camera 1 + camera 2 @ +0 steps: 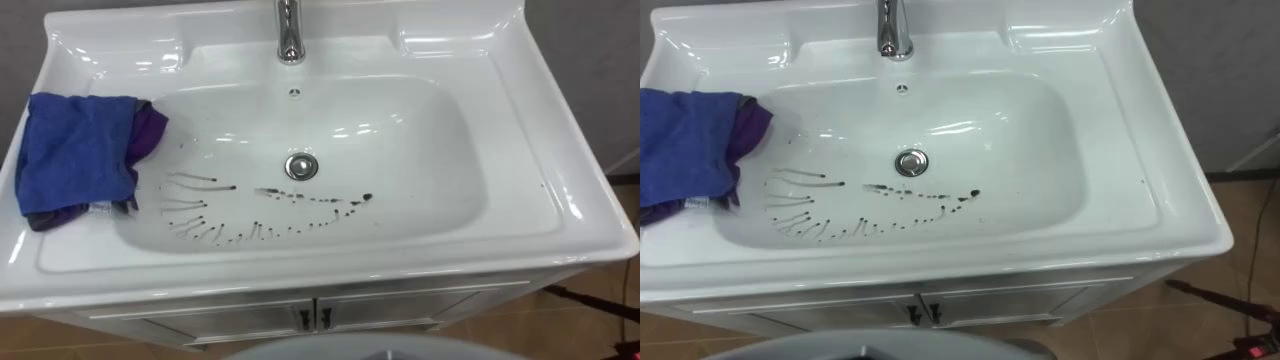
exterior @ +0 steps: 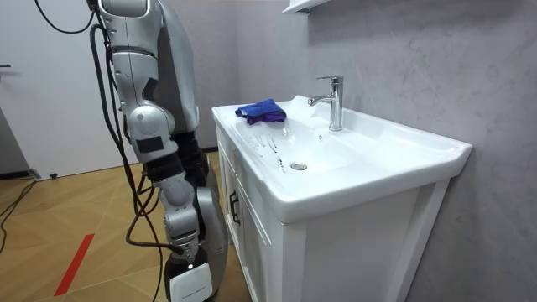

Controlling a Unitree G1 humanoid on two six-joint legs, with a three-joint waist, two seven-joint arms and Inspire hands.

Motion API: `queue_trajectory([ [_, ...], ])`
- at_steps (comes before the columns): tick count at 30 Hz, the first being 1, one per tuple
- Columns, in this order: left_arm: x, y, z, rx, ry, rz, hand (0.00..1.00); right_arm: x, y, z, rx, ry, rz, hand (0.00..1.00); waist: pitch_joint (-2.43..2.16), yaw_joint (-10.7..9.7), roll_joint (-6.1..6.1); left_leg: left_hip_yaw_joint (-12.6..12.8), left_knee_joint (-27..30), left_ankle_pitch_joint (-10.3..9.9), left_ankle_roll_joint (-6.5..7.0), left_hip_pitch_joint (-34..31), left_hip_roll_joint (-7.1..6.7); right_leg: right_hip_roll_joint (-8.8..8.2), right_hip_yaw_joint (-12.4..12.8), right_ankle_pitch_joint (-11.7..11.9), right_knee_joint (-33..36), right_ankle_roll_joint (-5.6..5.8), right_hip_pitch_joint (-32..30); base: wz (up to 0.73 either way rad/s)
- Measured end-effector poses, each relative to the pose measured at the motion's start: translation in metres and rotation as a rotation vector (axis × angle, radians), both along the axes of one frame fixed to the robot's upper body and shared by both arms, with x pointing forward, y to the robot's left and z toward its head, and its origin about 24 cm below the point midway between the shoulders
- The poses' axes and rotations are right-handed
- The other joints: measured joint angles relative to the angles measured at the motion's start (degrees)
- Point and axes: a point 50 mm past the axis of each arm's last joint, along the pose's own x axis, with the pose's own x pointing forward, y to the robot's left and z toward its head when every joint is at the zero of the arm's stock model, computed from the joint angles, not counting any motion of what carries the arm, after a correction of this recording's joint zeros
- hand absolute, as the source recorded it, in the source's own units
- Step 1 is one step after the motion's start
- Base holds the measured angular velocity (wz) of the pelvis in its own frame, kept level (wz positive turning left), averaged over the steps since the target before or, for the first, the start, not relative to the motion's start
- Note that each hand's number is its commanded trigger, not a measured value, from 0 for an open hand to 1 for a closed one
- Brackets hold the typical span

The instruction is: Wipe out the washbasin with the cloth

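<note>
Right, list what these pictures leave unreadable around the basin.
Faucet: top cut off by the upper edge of both eye views.
Blue cloth: its folds hide whether the purple part is a second cloth; the right eye view's left edge crops it.
Right hand: low beside the cabinet in the room view, cut off by the bottom edge.

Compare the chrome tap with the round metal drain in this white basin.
The tall chrome tap stands upright on the back ledge of the white basin; the round metal drain lies flat, low in the bowl. Dark streaks run right beside the drain; the surface round the tap looks clean. Both are shiny metal, roughly on the basin's middle line.
</note>
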Motion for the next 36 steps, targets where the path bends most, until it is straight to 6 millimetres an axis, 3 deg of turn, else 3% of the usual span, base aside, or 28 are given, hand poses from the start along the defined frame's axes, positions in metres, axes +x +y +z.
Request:
queue_trajectory([
  [9, 0.0047, 0.0004, -0.0002, 0.008, -0.013, -0.004, 0.00, 0.0009, 0.0000, 0.0000, 0.000, -0.008, 0.008, 0.00, 0.00, -0.01, 0.56, 0.00, -0.33, 0.00, 0.00, -0.03, 0.01, 0.13, 0.34, 0.00, 0.21, -0.01, -0.32, 0.00],
  [36, 0.0011, 0.0003, -0.0003, 0.008, 0.001, 0.005, 0.00, 0.0022, -0.0012, 0.0001, -0.029, -0.020, 0.003, 0.00, -0.03, 0.25, 0.68, -0.51, -0.13, -0.01, 0.00, -0.13, -0.03, 0.15, 0.24, -0.01, 0.13, -0.02, -0.03, 0.00],
])
